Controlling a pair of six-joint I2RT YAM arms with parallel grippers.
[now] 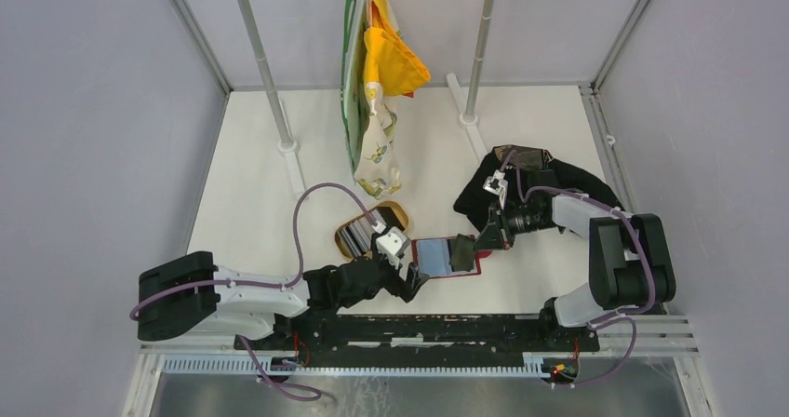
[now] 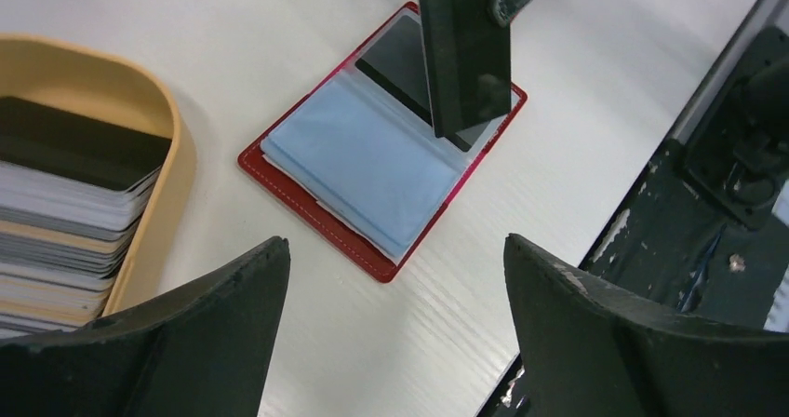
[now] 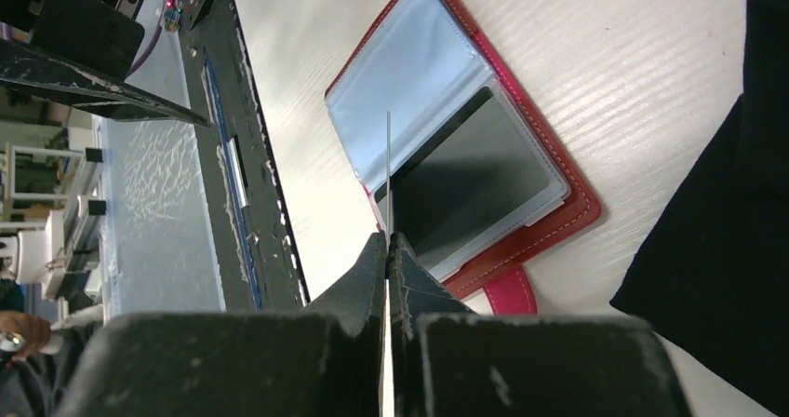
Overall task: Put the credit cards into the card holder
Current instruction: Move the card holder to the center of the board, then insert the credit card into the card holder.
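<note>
One dark card [image 3: 470, 180] already lies inside a clear sleeve of the card holder [image 1: 433, 254], which is spread open flat on the counter [image 1: 251, 184] near the arm bases. The held card [image 2: 465, 54] lies almost flat in the right hand [image 3: 388, 240], whose fingers are pressed tight on its edge. It hangs just above the holder's filled page and, as far as I can tell, is in no pocket yet. The left hand [image 2: 394, 245] is spread wide and carries nothing, hovering at about 8 o'clock of the holder.

The task looks to be in its early part. The pale blue sleeve page appears empty, and a thick stack of credit cards [image 2: 65, 203] sits in the tan tray [image 2: 177, 128], just beside the holder at 10 o'clock.

A black cloth [image 1: 558, 180] lies at 2 o'clock under the right arm, and hanging cloths [image 1: 381, 82] are well apart at 11 o'clock. Nothing rests on the holder. The likely hindrances are the flat-lying sleeve mouths and both hands crowding one spot.
</note>
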